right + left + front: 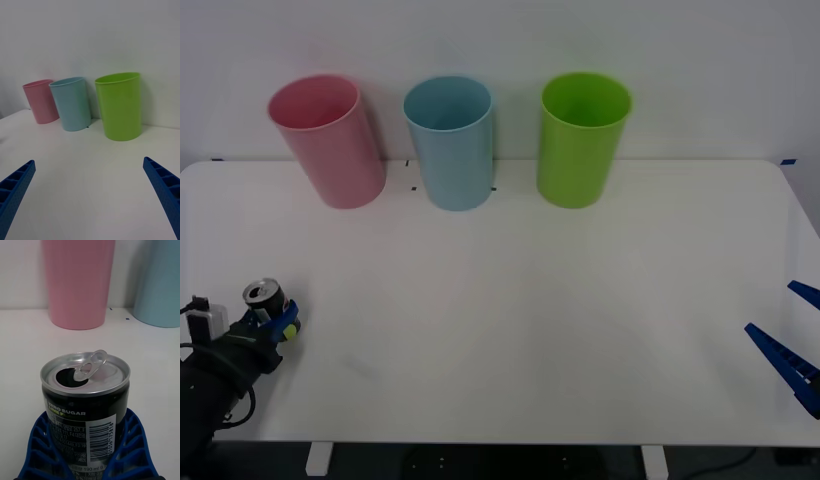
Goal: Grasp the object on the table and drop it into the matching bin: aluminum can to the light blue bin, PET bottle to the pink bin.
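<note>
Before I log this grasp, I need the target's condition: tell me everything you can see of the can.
The aluminum can is small and dark with a silver top, standing upright near the table's front left corner. Its pull tab is lifted and the mouth is open. The side shows white "ZERO SUGAR" lettering, small print, a barcode and a yellow-green patch. The left gripper has its blue ribbed fingers pressed against both sides of the lower body. The pink bin stands well behind it.

I see a bright green bin point(583, 140) standing upright at the far edge, last in the row on my right side, open mouth up. Behind it runs a plain white wall point(700, 60). Small dark marks point(410, 176) dot the surface nearby.
</note>
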Controlling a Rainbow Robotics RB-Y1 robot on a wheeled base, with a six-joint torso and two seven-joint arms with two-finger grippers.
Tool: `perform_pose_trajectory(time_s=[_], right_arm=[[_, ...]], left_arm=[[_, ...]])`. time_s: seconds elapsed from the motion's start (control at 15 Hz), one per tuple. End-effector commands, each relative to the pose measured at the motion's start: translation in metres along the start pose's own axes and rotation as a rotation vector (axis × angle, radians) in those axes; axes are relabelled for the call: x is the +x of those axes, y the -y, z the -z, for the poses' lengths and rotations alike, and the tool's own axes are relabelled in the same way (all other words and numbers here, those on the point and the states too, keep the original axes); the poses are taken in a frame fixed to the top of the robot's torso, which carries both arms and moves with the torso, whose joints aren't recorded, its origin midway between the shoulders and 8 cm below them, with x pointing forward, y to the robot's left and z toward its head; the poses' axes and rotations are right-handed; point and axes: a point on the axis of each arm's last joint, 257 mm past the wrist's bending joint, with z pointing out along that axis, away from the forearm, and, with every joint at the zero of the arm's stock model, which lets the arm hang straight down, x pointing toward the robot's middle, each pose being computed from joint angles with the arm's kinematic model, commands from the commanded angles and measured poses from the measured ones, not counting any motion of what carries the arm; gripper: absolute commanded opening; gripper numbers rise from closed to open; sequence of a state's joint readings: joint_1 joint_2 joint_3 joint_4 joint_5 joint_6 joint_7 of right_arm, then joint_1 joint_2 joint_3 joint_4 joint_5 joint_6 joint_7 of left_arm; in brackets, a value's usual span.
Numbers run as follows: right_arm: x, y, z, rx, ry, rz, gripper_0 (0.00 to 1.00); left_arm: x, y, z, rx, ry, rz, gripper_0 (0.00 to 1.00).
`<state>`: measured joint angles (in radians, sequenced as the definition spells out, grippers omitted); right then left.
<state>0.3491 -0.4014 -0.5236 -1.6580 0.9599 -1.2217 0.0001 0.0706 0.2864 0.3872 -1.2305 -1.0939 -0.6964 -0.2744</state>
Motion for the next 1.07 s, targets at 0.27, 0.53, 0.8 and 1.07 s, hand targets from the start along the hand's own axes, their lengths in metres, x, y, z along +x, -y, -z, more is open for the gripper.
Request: perform_pose_trajectory(time_s=[0.27, 0.53, 0.8, 1.07], right_arm=[[0.000, 0.000, 0.000, 0.000, 0.000, 0.000, 1.00], [0.000, 0.000, 0.000, 0.000, 0.000, 0.000, 1.00], [0.000, 0.000, 0.000, 0.000, 0.000, 0.000, 1.00], [0.000, 0.000, 0.000, 0.000, 0.000, 0.000, 1.00]], left_arm=[[-0.052, 0.043, -0.029, 0.103, 0.112, 0.032, 0.00], [-0.098, 0.064, -0.039, 0.153, 0.198, 0.044, 0.00], [-0.144, 0.082, -0.046, 0.212, 0.250, 0.083, 0.00], [-0.184, 0.097, -0.049, 0.259, 0.278, 0.101, 0.00]])
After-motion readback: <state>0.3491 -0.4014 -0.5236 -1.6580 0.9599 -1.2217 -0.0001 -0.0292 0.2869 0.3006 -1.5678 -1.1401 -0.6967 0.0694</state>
